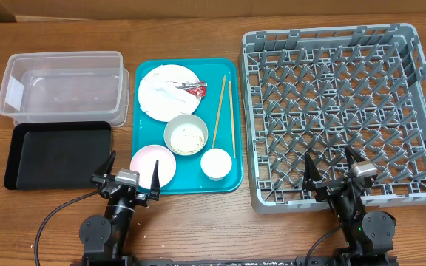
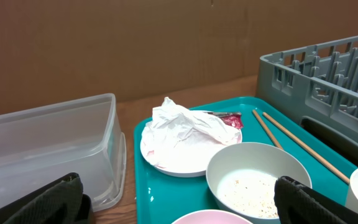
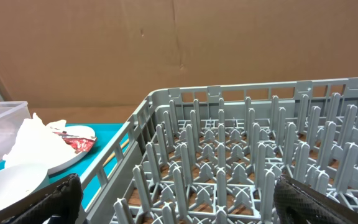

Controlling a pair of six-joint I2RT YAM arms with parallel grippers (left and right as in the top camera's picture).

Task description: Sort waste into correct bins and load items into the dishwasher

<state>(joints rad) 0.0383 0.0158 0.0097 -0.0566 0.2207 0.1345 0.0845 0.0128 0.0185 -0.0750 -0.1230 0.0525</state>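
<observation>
A white plate (image 1: 156,94) on the teal tray (image 1: 228,177) holds a crumpled napkin (image 1: 174,85) and a red sauce packet (image 1: 195,90). Below it sit a bowl (image 1: 186,135) with rice grains (image 2: 248,187), a pink plate (image 1: 152,164) and a white cup (image 1: 217,163). Chopsticks (image 1: 224,113) lie at the tray's right. The clear tub (image 1: 61,85) and black tray (image 1: 58,154) are at left. The grey rack (image 1: 342,111) is at right. My left gripper (image 1: 128,177) is open at the tray's near left corner. My right gripper (image 1: 333,171) is open over the rack's near edge.
Brown cardboard walls stand behind the table in both wrist views. The wooden table (image 1: 198,222) shows at the front between the arms. The rack's upright pegs (image 3: 247,149) fill the right wrist view.
</observation>
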